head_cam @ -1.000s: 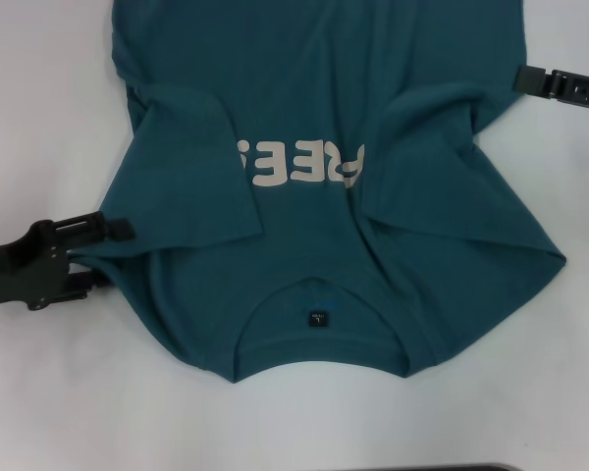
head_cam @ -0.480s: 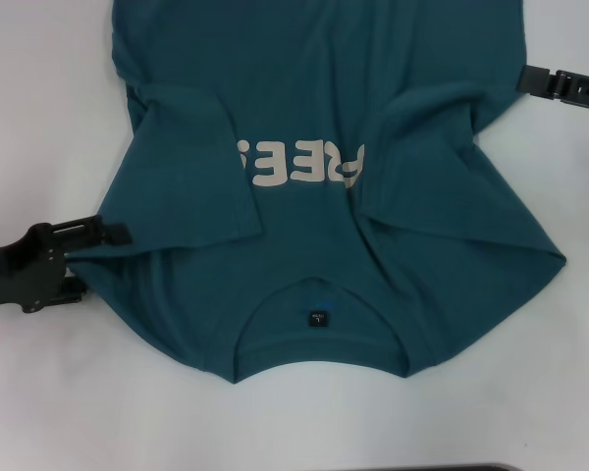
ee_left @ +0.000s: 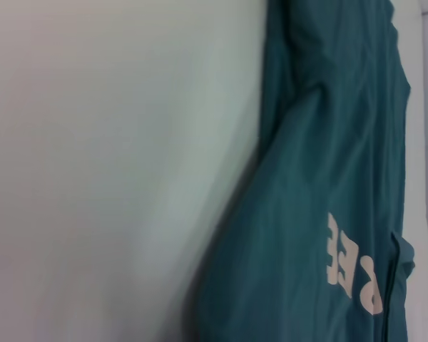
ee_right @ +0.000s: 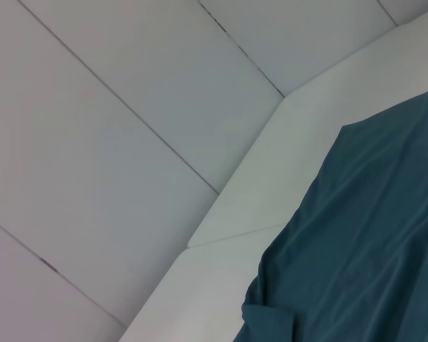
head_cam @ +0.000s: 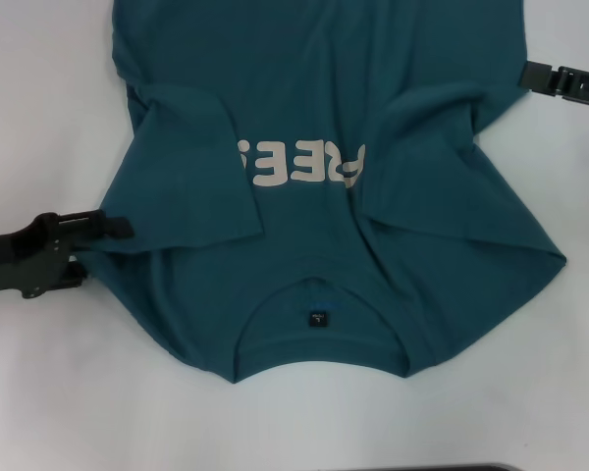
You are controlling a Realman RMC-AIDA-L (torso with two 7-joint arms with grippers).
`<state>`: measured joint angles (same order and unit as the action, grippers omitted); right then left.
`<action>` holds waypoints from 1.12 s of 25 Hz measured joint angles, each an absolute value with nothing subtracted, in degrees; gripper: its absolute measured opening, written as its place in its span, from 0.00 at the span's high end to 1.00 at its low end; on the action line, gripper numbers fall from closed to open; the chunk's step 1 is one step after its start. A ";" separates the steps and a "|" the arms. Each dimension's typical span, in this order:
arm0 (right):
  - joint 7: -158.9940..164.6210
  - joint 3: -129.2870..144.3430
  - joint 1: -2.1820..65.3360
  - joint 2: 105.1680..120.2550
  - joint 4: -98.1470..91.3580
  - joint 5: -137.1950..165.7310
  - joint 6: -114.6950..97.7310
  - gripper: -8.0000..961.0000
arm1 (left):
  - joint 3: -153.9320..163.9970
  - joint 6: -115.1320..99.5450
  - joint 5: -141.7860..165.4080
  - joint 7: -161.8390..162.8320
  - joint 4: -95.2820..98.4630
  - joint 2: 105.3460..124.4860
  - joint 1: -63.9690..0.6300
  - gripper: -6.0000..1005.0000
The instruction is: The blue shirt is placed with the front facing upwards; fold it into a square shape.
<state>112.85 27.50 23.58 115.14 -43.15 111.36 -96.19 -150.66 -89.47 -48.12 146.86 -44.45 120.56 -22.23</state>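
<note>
Blue shirt (head_cam: 334, 108) lies w/ both sleeves folded in. L gripper (head_cam: 113, 228) at its left edge, R gripper (head_cam: 532, 77) at right edge. Can't tell either's finger state.

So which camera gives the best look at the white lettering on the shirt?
The head view: the off-white lettering runs across the blue shirt chest, its outer ends covered by the folded-in sleeves. The left wrist view catches a few letters at a slant. The right wrist view shows only plain teal cloth.

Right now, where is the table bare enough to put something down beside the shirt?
Bare table lies near the collar edge and on the robot's left, beyond the left gripper. A patch sits right of the blue shirt, below the right gripper. The middle is all cloth.
</note>
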 joint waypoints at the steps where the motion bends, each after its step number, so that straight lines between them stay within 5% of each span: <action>1: 112.85 27.47 23.60 115.14 -43.15 111.35 -96.21 0.04 | -150.17 -89.81 -47.85 147.04 -46.13 121.22 -22.16 0.21; 22: 112.94 27.44 23.57 115.06 -43.15 111.69 -95.80 0.04 | -149.80 -91.31 -47.19 147.07 -47.36 120.92 -21.45 0.79; 28: 115.51 28.05 23.55 113.17 -43.50 115.32 -96.20 0.04 | -150.14 -96.49 -47.45 142.67 -47.63 120.51 -20.38 0.96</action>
<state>115.51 28.05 23.55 113.17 -43.50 115.32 -96.20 -150.14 -96.49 -47.45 142.67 -47.63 120.51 -20.38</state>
